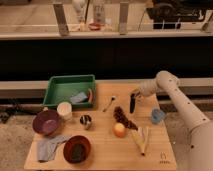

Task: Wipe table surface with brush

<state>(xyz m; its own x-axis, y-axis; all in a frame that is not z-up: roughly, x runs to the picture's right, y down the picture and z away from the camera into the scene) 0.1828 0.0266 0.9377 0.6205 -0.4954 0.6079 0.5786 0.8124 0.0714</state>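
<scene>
My gripper (135,95) hangs over the right middle of the light tan table surface (105,150), with the white arm reaching in from the right. It is shut on the brush (132,105), a short black stick held nearly upright. The brush's lower tip is at or just above the wood, behind the dark reddish-brown cluster (125,118). I cannot tell whether the tip touches the table. A small dark printed mark (163,159) sits near the front right corner.
An orange ball (119,130), a pale yellow husk (141,140) and a blue cup (158,116) lie near the brush. A spoon (110,103), metal cup (86,121), green tray (57,95), white cup (64,110), purple bowl (46,121), red bowl (77,148) and cloth (49,147) are to the left.
</scene>
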